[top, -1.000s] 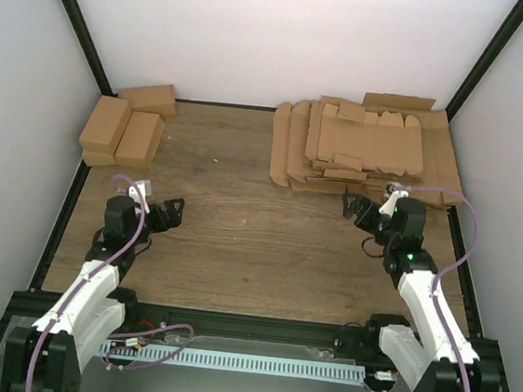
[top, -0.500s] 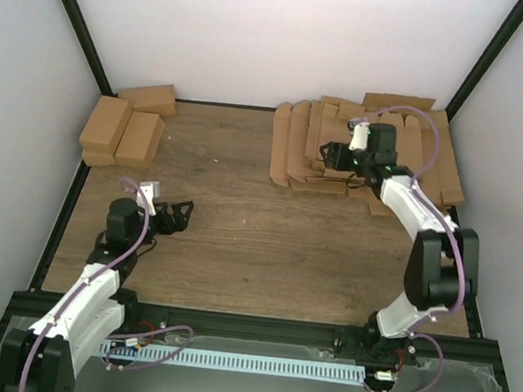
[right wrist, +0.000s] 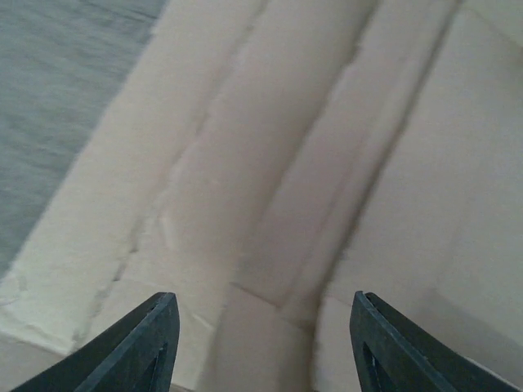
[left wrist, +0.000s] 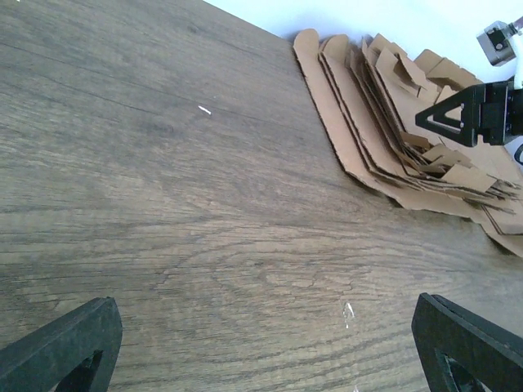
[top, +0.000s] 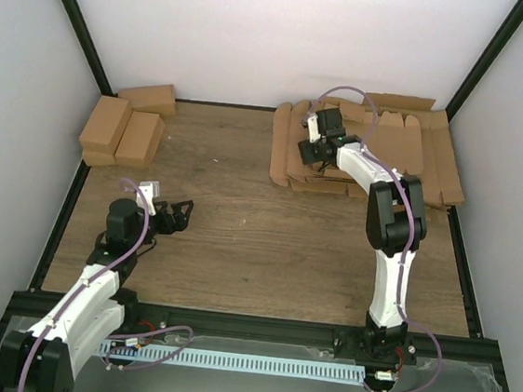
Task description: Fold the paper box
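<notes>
Overhead, the brown wood-grain table [top: 265,253] is hemmed in by white walls [top: 259,37] on three sides and a black metal frame [top: 53,221] along its edges. Its broad middle is open room. A few small brown cardboard cartons [top: 123,130] crowd the far left corner. A sprawling heap of flat brown cardboard sheets [top: 406,160] fills the far right, reaching the right-hand rail. The right gripper [top: 309,152] sits at the heap's left end, its arm stretched across the sheets. The paper box [top: 294,167], a flat brown cardboard sheet with flaps and crease lines, lies in that heap beneath the gripper; which layer it is cannot be told. The left gripper [top: 180,214] hangs low over the near left of the table, well apart from cartons and heap, its jaws spread wide.

From the left wrist, two black fingers [left wrist: 61,347] frame open wood grain. The heap's ragged edge lies far ahead, with the right gripper above it.

From the right wrist, the black fingers [right wrist: 135,343] stand partly apart, and blurred, creased cardboard lies below the gap. A strip of table shows at upper left, just beyond the cardboard's edge.
</notes>
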Motion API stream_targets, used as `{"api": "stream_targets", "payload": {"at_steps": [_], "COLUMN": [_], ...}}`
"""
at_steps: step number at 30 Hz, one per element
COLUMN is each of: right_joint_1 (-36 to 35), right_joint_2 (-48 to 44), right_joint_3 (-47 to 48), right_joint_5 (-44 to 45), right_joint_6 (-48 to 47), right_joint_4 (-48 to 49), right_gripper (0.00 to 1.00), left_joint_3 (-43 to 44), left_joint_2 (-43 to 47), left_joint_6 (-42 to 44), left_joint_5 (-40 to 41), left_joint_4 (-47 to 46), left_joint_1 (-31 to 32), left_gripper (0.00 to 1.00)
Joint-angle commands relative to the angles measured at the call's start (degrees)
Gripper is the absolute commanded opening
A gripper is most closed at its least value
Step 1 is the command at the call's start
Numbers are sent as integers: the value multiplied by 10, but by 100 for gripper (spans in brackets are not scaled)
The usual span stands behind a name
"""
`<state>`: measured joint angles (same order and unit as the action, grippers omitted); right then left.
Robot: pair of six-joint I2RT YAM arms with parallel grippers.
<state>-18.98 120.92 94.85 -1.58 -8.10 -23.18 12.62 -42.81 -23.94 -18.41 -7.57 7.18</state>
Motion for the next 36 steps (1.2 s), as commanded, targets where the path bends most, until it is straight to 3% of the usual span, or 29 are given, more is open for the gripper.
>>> {"api": "stream_targets", "payload": {"at_steps": [1, 15, 26, 32, 36], "right_joint_1": [7, 7, 7, 6, 10], "right_joint_2": [-4, 66, 113, 118, 94], "right_joint_3": [37, 146, 169, 166, 141], "right_joint_5": [96, 168, 204, 316, 371], "right_joint_6": [14, 59, 69, 86, 85], "right_joint_4": [0, -79, -125, -132, -103], "right_gripper": [60, 60, 65, 66, 61], "left_joint_3": [-6, -6, -6, -6, -5], "left_joint_2": [6, 5, 3, 1, 0], "left_joint_6": [6, 5, 5, 5, 5], "left_joint_5": [2, 7, 7, 7, 7], "left_joint_4": [-10, -9, -10, -10, -9], "left_joint_1": [3, 4, 4, 4, 4], "left_gripper": [100, 100, 100, 100, 100]}}
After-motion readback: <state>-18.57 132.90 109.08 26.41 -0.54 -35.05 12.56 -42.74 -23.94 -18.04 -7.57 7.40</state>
